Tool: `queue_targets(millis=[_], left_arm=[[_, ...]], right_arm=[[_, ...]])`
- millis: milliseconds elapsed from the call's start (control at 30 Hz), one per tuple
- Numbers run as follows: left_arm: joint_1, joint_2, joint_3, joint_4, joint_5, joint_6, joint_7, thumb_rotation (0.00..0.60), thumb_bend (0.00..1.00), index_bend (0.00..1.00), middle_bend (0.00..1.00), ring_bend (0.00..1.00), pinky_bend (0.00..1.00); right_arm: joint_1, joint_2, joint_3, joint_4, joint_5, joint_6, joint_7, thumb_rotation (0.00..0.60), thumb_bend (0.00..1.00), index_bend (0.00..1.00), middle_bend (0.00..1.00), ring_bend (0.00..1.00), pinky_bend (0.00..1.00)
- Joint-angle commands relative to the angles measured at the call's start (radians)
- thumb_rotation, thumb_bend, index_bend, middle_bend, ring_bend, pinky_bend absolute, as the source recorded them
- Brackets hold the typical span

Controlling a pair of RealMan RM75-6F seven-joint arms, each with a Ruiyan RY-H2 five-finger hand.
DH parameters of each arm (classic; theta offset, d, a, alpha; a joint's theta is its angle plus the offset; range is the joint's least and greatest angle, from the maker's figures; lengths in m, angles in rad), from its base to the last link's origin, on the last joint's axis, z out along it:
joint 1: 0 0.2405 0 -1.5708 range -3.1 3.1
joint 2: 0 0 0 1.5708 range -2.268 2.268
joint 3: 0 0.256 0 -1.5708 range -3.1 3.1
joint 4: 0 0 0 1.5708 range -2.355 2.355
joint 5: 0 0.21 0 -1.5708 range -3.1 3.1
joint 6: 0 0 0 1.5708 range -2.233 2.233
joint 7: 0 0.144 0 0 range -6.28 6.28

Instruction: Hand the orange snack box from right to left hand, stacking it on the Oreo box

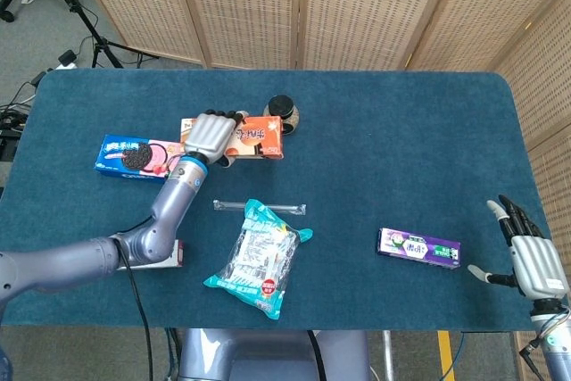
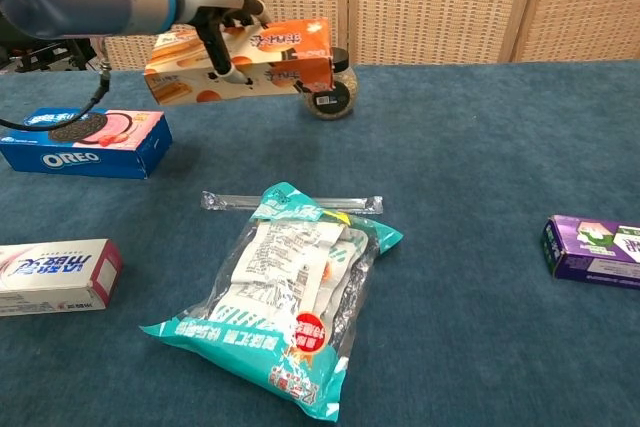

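My left hand [image 1: 208, 136] [image 2: 215, 25] grips the orange snack box [image 1: 252, 137] [image 2: 262, 59] and holds it in the air, tilted, its left end just right of the blue Oreo box [image 1: 138, 157] [image 2: 85, 143]. The Oreo box lies flat on the table at the left with nothing on it. My right hand [image 1: 530, 260] hangs open off the table's right front corner, fingers spread, holding nothing. It does not show in the chest view.
A dark-lidded jar [image 1: 285, 111] [image 2: 334, 93] stands just behind the lifted box. A clear straw packet [image 1: 259, 208], a teal snack bag [image 1: 259, 258] [image 2: 285, 297], a white-and-red box [image 2: 55, 276] and a purple box [image 1: 419, 247] [image 2: 595, 251] lie on the blue cloth.
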Motion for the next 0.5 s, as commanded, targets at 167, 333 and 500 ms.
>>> queue_targets(millis=[167, 333, 500], left_arm=[[0.098, 0.129, 0.056, -0.052, 0.142, -0.017, -0.101, 0.600, 0.48, 0.61, 0.27, 0.27, 0.21], [0.163, 0.203, 0.090, -0.049, 0.233, -0.022, -0.169, 0.600, 0.48, 0.62, 0.27, 0.27, 0.21], [0.205, 0.249, 0.113, -0.032, 0.268, -0.036, -0.219, 0.600, 0.48, 0.62, 0.27, 0.27, 0.21]], right_arm=[[-0.001, -0.004, -0.001, -0.006, -0.003, 0.002, -0.023, 0.600, 0.00, 0.00, 0.00, 0.00, 0.17], [0.000, -0.012, -0.003, -0.010, -0.003, -0.001, -0.048, 0.600, 0.00, 0.00, 0.00, 0.00, 0.17], [0.001, -0.012, -0.004, -0.017, -0.006, -0.002, -0.060, 0.600, 0.00, 0.00, 0.00, 0.00, 0.17]])
